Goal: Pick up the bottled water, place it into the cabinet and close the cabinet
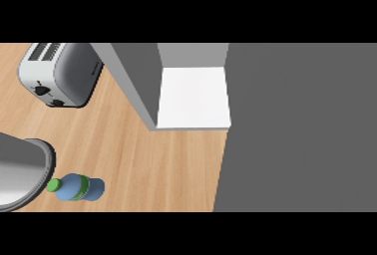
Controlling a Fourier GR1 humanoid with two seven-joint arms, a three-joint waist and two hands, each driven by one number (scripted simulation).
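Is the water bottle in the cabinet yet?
No. The bottle stands on the wooden counter, apart from the open cabinet, whose white shelf holds nothing.

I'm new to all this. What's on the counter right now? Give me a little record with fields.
bottle: blue with a green cap, standing upright near the lower left
toaster: silver, upper left
cabinet: open, white shelf showing, nothing on the part in view
cabinet door: grey, fills the right side
counter: wood
grey rounded object: at the left edge, beside the bottle; cannot tell what it is
robot hands: none in view
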